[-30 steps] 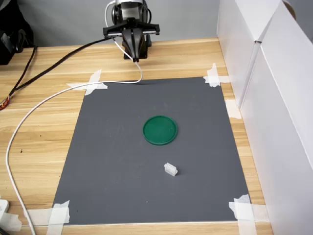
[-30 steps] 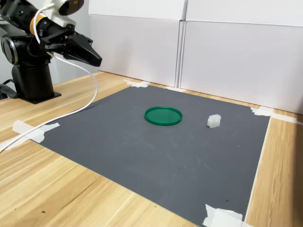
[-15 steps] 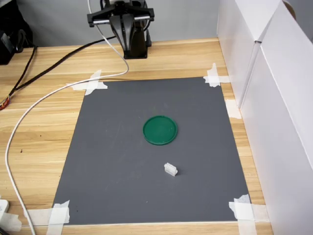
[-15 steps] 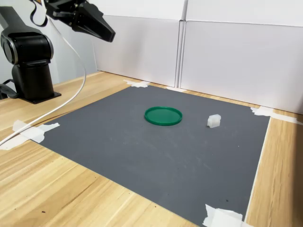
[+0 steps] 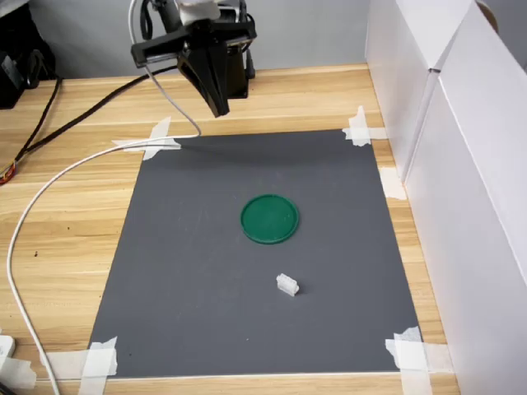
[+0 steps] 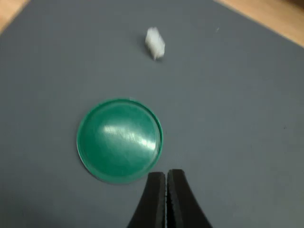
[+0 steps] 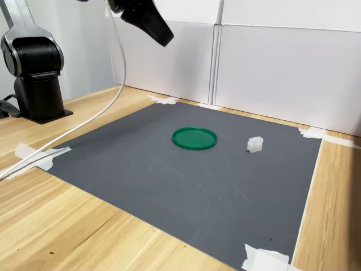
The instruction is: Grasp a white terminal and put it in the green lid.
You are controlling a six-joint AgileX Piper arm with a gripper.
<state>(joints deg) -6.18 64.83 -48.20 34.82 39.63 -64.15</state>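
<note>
Grey matting, taped at its corners to the wooden desk, gives the white terminal a plain backdrop; it lies free on the mat just beside the green lid, not touching it. The end effector hangs high above, jaws pressed together and empty, seemingly positioned for approach.

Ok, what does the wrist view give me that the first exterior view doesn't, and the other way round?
Only the wrist view shows up close the gripper fingertips pressed together, nothing between them. Only the first exterior view shows the taped corners of the grey mat, the white cable, the white boxes and the gripper high over the mat's far edge. Both show the green lid, empty, and the white terminal on the mat, apart from it.
</note>
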